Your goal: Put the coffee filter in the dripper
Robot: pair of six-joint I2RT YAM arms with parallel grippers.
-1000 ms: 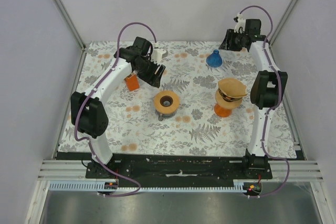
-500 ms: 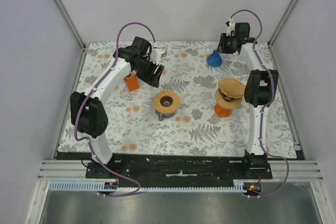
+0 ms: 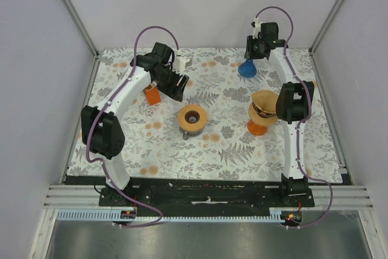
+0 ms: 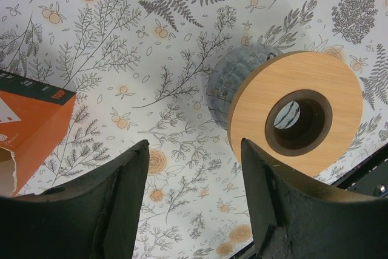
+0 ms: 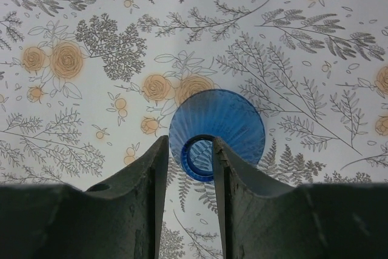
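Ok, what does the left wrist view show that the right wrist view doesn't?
Only the left wrist view: a round wooden ring with a dark centre hole, sitting on a grey ribbed vessel, and the corner of an orange cardboard box. The left hand is open with nothing between its fingers.

Only the right wrist view: a blue ribbed cone-shaped dripper, narrow end up, its neck between the fingers of the right hand. Whether they touch is unclear.

Both: the white floral-patterned tablecloth, and each hand's dark fingers at the bottom.

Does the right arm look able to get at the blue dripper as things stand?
Probably yes: the right hand hangs right over the blue dripper, fingers either side of its neck, nothing between.
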